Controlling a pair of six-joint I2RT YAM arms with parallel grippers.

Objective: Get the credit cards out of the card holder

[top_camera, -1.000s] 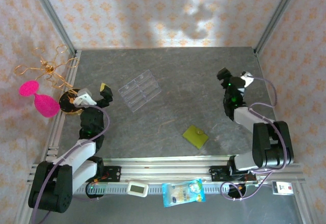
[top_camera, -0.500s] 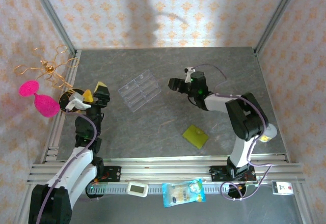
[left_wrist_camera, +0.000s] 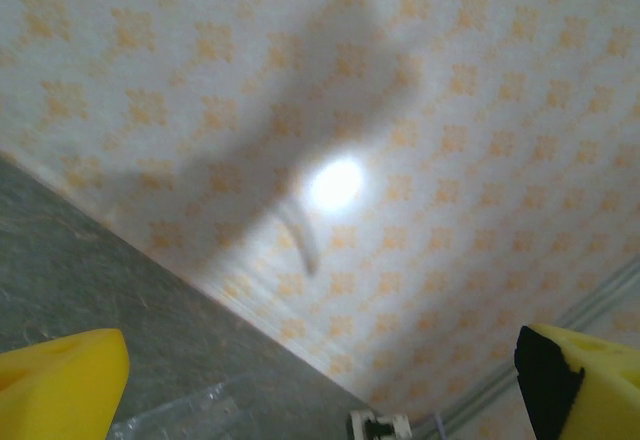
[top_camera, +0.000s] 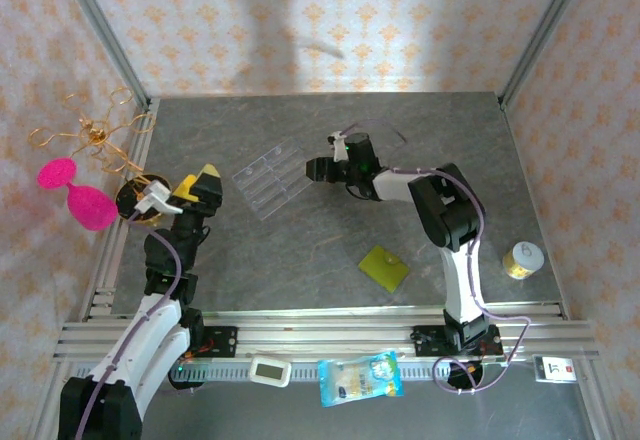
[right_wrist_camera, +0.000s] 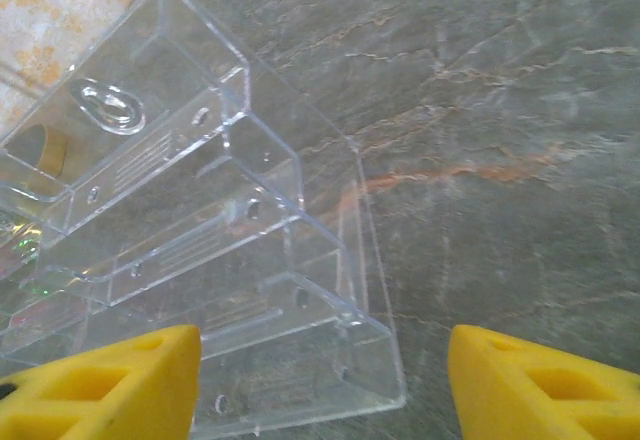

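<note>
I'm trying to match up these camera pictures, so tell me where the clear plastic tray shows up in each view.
Top external: the clear plastic tray lies left of centre on the table, just left of the right gripper.
Left wrist: a clear sliver of it at the bottom edge, beside a yellow fingertip.
Right wrist: across the left half, one corner between the yellow fingertips.
Shared landmark: the grey marbled table.

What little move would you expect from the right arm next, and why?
Probably easing the right gripper forward and closing on the clear plastic tray, perhaps to drag it somewhere handier. Its jaws stand apart with the tray's near corner between them. The olive wallet lies on the table well away from the tray, nearer the front edge.
</note>
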